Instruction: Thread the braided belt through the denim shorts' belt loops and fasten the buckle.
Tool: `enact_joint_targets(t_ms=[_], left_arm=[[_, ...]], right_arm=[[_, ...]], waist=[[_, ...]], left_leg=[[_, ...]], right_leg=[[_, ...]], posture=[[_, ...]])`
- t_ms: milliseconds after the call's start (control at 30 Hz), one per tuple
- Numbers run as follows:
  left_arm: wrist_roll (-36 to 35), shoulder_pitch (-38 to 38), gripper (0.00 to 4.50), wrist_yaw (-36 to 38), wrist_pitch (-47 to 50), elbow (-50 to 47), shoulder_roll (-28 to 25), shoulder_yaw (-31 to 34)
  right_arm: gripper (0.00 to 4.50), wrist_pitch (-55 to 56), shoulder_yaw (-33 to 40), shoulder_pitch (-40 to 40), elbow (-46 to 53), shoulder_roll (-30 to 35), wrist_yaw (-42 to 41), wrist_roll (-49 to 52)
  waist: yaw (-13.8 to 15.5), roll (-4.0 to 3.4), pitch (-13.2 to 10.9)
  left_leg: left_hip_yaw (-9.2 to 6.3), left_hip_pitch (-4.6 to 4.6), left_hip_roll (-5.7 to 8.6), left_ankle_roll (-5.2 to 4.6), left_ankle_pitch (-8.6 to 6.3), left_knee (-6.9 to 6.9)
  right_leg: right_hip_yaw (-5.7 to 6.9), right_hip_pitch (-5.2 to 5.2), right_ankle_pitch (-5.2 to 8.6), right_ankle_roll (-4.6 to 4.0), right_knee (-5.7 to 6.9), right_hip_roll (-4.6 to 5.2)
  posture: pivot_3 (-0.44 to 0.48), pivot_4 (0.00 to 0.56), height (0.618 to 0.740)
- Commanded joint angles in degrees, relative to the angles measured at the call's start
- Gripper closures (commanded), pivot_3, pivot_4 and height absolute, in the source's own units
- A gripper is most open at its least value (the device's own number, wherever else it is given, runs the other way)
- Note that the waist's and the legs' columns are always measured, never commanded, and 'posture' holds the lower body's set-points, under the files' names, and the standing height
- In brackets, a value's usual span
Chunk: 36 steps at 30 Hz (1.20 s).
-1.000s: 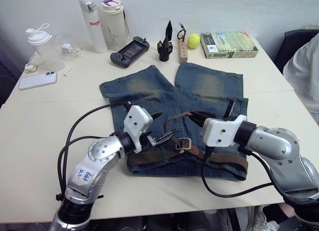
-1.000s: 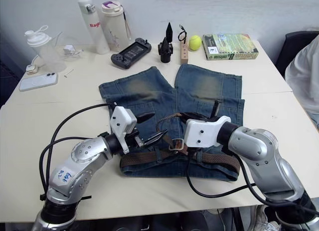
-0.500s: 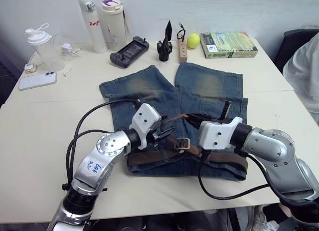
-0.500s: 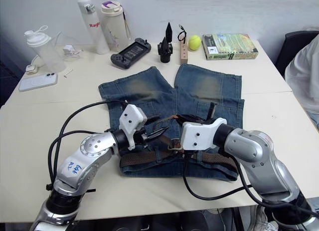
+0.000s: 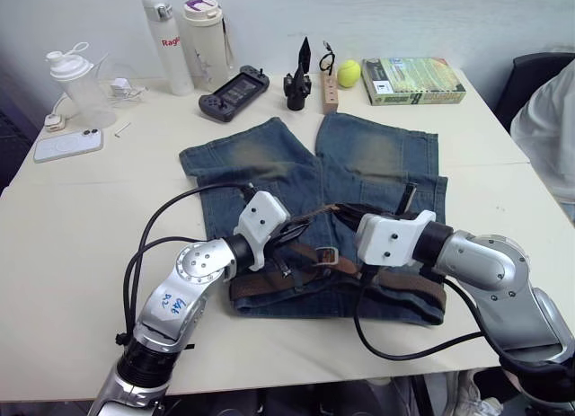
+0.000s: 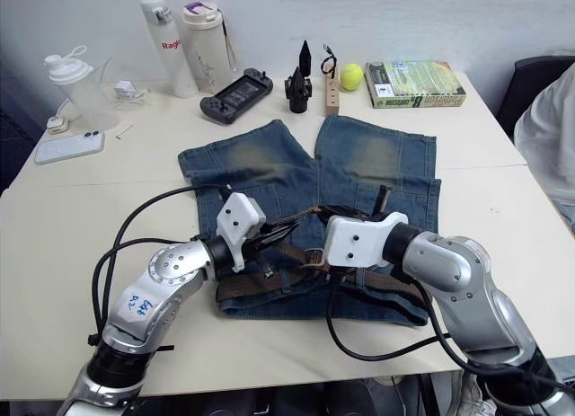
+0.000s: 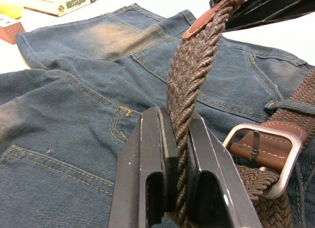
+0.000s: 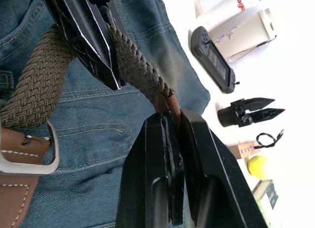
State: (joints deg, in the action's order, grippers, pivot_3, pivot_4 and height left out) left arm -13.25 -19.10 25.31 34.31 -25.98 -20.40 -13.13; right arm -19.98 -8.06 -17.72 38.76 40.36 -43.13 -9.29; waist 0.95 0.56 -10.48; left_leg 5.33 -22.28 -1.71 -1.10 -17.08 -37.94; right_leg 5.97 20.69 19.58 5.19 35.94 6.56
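Note:
The denim shorts lie flat mid-table, waistband toward me. Along that waistband runs the braided belt, passing under a belt loop, and the silver buckle sits near the middle. The belt's free end arches up off the cloth. My left gripper is shut on the woven part of that end, as the left wrist view shows closely. Just beyond it, my right gripper grips the brown leather tip between its fingers. Both grippers hover close together above the shorts, the left one left of the buckle and the right one to its right.
At the table's far edge stand two bottles, a game controller, a black tool, a tennis ball and a book. A phone and shaker bottle sit far left. A person's sleeve is at the right.
My left gripper was open beside the belt; it has moved right and closed on the braided free end. The right gripper kept the leather tip and shifted slightly left.

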Motion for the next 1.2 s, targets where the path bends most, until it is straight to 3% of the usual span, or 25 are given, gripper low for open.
enact_joint_targets(t_ms=[33,167,300,467,567,700,800,1000,1200], left_arm=[[-1.97,0.53,4.50,1.55,-1.76,-0.91,1.44,0.76],[-6.08,1.59,4.50,3.38,-0.70,-0.54,3.33,2.89],[-13.90,3.25,4.50,5.26,1.47,-1.34,6.15,6.76],[-18.75,3.54,4.50,6.13,1.88,-1.08,8.19,8.97],[-19.18,3.26,4.50,6.60,2.51,-1.30,7.63,9.07],[-19.63,3.14,4.50,6.82,2.51,-1.37,7.09,9.09],[-19.66,3.05,4.50,7.24,2.05,-1.29,6.99,9.09],[-22.05,2.28,4.50,8.03,1.62,-1.60,7.52,10.07],[-30.30,1.16,4.50,7.23,6.04,-3.48,6.40,15.47]], right_arm=[[2.69,-7.23,3.98,-0.48,3.42,-2.81,1.52,3.84],[0.87,-21.09,11.89,0.17,4.01,-5.12,2.09,9.79],[0.87,-32.95,18.85,2.96,5.65,-7.52,1.41,17.03],[0.87,-41.23,19.26,6.97,8.75,-13.84,2.69,23.91],[1.49,-43.25,17.76,6.55,10.29,-16.76,4.72,25.80],[3.32,-45.42,15.52,6.18,11.75,-19.51,7.17,28.05],[4.36,-44.55,10.78,7.38,11.03,-20.55,9.07,27.00],[4.44,-41.94,0.74,10.68,5.45,-16.16,14.04,21.53],[4.44,-39.18,-2.13,13.37,1.78,-13.41,16.03,19.44]], waist=[[0.01,0.00,0.00],[0.20,0.00,0.00],[0.32,0.00,0.00],[0.28,0.00,0.00],[-0.13,-0.05,0.00],[-0.28,-0.04,0.00],[-0.37,-0.04,0.00],[-1.01,-0.04,0.00],[-0.98,-0.04,0.00]], left_leg=[[0.00,0.00,-0.01,0.00,0.00,0.00],[-0.01,-0.02,0.00,0.00,0.00,0.00],[-0.03,-0.02,0.01,-0.02,-0.01,0.00],[-0.05,-0.02,-0.02,-0.04,-0.03,0.07],[-0.03,-0.04,-0.02,-0.04,-0.03,0.10],[-0.02,-0.01,0.02,-0.05,-0.03,0.10],[-0.01,-0.03,0.02,-0.04,-0.03,0.13],[0.00,-0.11,0.05,-0.04,-0.03,0.16],[0.04,-0.13,0.07,-0.04,-0.03,0.16]], right_leg=[[0.00,0.00,0.00,0.00,0.01,0.00],[0.00,0.00,0.00,0.00,0.00,0.02],[0.00,-0.01,0.00,0.00,0.00,0.04],[0.01,-0.02,0.01,-0.01,-0.03,0.04],[0.01,0.03,0.00,-0.01,-0.01,0.03],[-0.01,0.04,0.00,-0.01,-0.01,0.03],[-0.02,0.09,0.01,-0.01,0.00,0.03],[-0.03,0.17,0.00,-0.01,-0.02,0.03],[-0.04,0.21,0.00,-0.01,-0.04,0.04]], posture=[[0.000,0.150,0.740],[0.000,0.150,0.740],[0.000,0.150,0.740],[0.000,0.150,0.740],[0.000,0.150,0.740],[0.000,0.150,0.740],[0.000,0.150,0.740],[0.000,0.150,0.740],[0.000,0.150,0.740]])
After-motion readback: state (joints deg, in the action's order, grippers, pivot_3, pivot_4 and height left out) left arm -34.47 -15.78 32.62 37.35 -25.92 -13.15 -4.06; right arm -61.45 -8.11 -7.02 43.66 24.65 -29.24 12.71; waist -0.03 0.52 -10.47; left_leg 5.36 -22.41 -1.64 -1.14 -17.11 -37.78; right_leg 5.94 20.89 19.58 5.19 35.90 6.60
